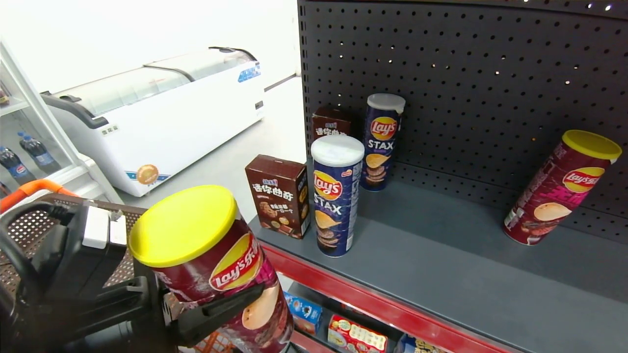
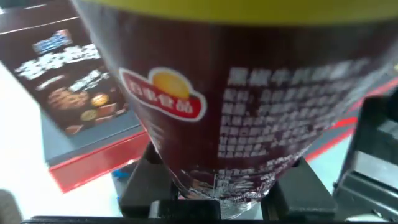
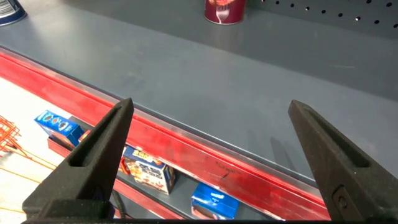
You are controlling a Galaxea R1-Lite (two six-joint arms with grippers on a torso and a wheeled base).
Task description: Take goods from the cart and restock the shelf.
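My left gripper (image 1: 196,306) is shut on a maroon chip can (image 1: 216,255) with a yellow lid, held tilted in front of the grey shelf's (image 1: 441,274) red front edge, at its left end. The can's label (image 2: 249,106) looms close in the left wrist view. My right gripper (image 3: 214,155) is open with nothing between its fingers, hovering over the red shelf edge (image 3: 205,152). A second maroon can (image 1: 559,189) stands near the pegboard at the right, also seen as the maroon can (image 3: 225,9) in the right wrist view. The cart (image 1: 29,230) is at the far left.
On the shelf's left part stand two blue chip cans (image 1: 336,196) (image 1: 382,142) and two brown cookie boxes (image 1: 279,196) (image 1: 331,123). The shelf's middle is bare. Boxed goods (image 1: 355,333) lie on the lower shelf. A white chest freezer (image 1: 162,117) stands behind.
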